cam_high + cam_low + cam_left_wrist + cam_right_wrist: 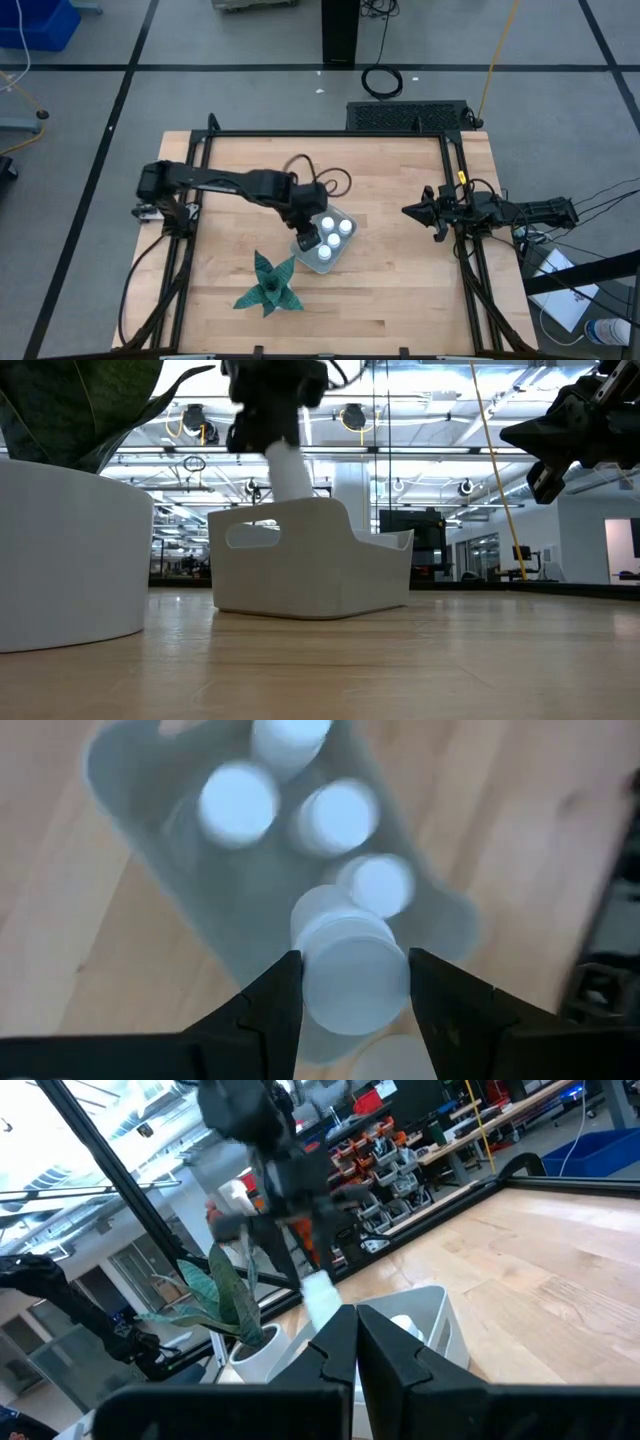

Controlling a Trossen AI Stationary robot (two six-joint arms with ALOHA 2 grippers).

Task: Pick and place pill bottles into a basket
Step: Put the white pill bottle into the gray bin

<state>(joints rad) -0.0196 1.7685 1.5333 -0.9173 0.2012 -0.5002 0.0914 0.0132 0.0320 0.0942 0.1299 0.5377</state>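
- left gripper (348, 988) pinches a pill bottle (346, 982) above the basket (343, 240); other bottles (337, 226) stand inside
- right gripper (408, 211) waits at the table's right edge, fingers pressed together

The pill bottles (327, 224) were plain white, caps and all. The basket (345, 241) was an opaque pale grey. The plant (268, 286) beside it had green, spiky leaves and stood in a white pot (70, 550). The desk (400, 260) was light wood, and both arms were dark.
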